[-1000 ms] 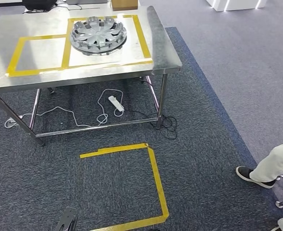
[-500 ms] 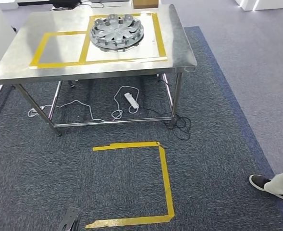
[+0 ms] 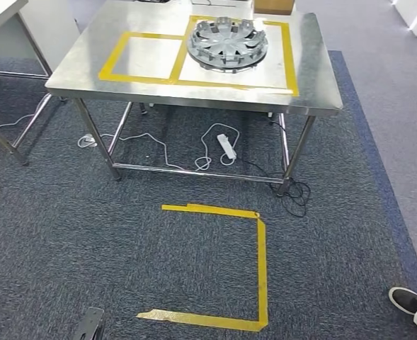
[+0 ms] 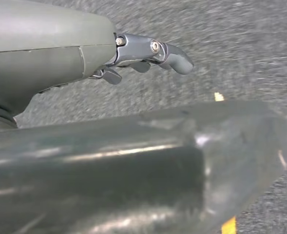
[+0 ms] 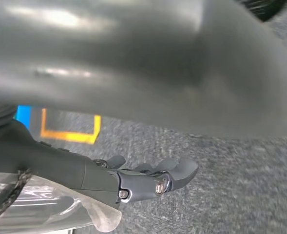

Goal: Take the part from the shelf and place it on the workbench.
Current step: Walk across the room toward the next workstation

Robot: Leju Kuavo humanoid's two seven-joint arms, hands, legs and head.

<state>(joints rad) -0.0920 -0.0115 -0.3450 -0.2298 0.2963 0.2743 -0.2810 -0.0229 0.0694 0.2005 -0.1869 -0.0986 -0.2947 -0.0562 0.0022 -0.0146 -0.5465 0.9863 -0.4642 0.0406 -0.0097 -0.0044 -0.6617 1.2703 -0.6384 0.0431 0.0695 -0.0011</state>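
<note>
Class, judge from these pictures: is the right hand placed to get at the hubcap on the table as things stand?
Probably not. The hubcap lies on the far table, beyond a stretch of carpet. The right hand hangs low over the floor, holding nothing. The robot would likely have to walk closer first.

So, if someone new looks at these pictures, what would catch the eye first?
Probably the silver wheel cover, lying flat inside the right yellow-taped rectangle on the steel workbench. Next, the yellow tape outline on the dark carpet in front of the bench, and the white power strip with cables underneath it.
</note>
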